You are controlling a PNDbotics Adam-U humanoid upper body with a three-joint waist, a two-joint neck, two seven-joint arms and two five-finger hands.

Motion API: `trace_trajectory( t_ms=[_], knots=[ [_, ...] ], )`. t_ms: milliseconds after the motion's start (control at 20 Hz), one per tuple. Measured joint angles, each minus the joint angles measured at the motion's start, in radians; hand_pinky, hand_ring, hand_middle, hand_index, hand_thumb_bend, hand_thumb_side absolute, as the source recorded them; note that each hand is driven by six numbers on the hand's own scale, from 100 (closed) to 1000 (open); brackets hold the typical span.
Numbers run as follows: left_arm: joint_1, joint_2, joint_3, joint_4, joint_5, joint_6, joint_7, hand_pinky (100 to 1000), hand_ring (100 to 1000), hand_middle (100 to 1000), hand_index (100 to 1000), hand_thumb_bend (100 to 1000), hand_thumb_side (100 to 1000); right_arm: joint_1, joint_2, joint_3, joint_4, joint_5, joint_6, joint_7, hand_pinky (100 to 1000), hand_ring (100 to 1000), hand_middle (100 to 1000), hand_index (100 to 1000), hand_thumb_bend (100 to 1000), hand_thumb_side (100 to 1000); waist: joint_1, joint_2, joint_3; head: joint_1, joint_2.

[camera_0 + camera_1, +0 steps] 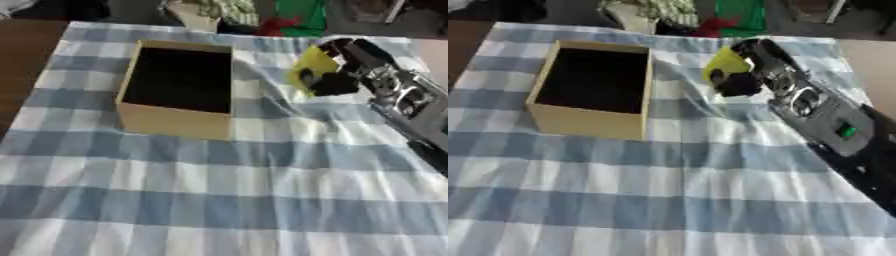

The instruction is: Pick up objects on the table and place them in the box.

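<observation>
An open tan cardboard box (178, 118) with a dark inside stands at the back left of the blue and white checked cloth. To its right, my right hand (337, 80) comes in from the right side and is shut on a yellow object (315, 65), fingers and thumb curled round it. The object hangs a little above the cloth, about level with the box's right rim and apart from it. My left hand shows in neither view.
The checked cloth (219, 200) covers the table and lies wrinkled beside the box. A bare brown table edge (22, 60) shows at the far left. Green, red and patterned things (262, 12) lie beyond the far edge.
</observation>
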Motion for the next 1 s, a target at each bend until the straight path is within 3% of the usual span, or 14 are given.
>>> trace_trajectory(
  t_ms=[350, 650, 1000],
  knots=[
    [0.000, 0.000, 0.000, 0.000, 0.000, 0.000, 0.000, 924, 606, 608, 757, 152, 453, -0.142, 0.014, -0.006, -0.072, 0.002, 0.036, 0.063, 480, 237, 329, 553, 100, 208, -0.007, -0.011, 0.001, -0.001, 0.007],
    [0.001, 0.001, -0.006, 0.000, 0.002, 0.000, 0.000, 923, 607, 608, 757, 155, 450, -0.257, 0.120, 0.008, -0.028, 0.026, 0.053, 0.116, 488, 242, 334, 558, 100, 215, -0.013, -0.022, 0.016, -0.013, 0.014],
    [0.000, 0.001, -0.009, 0.000, 0.010, -0.002, -0.002, 923, 608, 608, 758, 162, 447, -0.327, 0.248, 0.039, 0.078, 0.078, 0.030, 0.176, 507, 264, 351, 573, 100, 209, -0.017, -0.027, 0.034, -0.041, 0.024]
  ],
)
